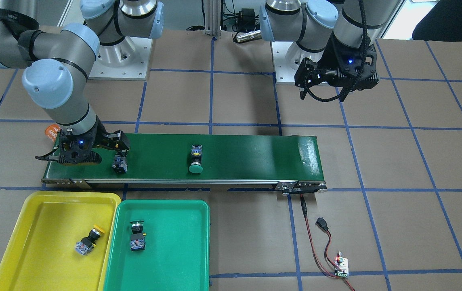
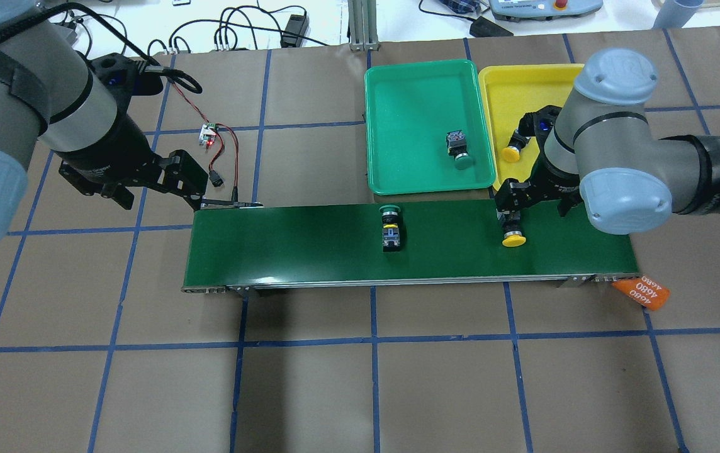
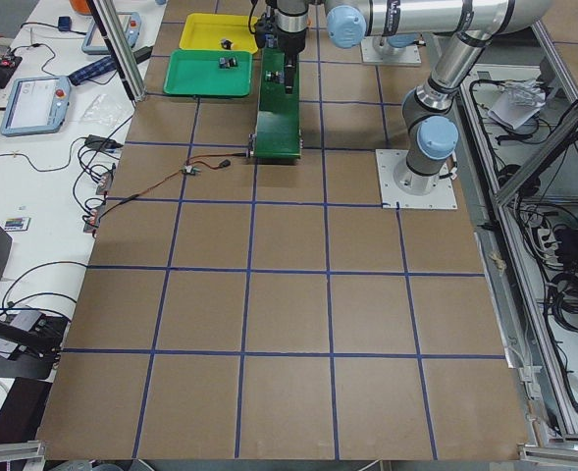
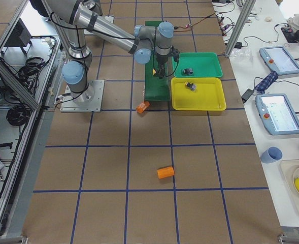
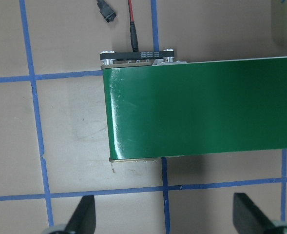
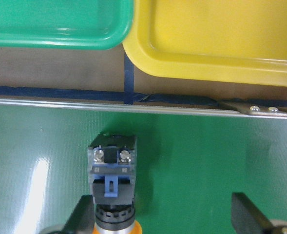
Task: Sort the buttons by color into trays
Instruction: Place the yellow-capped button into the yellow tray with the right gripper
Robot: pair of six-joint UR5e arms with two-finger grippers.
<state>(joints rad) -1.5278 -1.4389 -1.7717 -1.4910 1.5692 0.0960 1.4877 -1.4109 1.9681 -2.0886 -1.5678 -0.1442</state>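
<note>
step: I'm picking the yellow-capped push-button with black body [image 6: 111, 180] off the right end of the long dark green conveyor belt [image 2: 303, 245].
right claw [image 6: 167, 217]: spread open, empty; button sits by one finger, off-centre.
how: I'd shift sideways to centre, drop, pinch the body, not the cap.
goal: bright yellow plastic tray [image 1: 33, 198], table's far edge.
left claw [image 5: 167, 217]: open, empty, at belt's left end.
surface: brown paper table [image 2: 335, 390], blue tape grid.
room: cables, side benches.

Long dark green conveyor belt [image 1: 255, 157] spans the brown paper-covered table gridded with blue tape [image 1: 396, 161], orange cylinder marked 4680 [image 2: 641, 293] at its near right corner, small red-and-black-wired circuit board [image 1: 341, 267] beyond its far left end.
</note>
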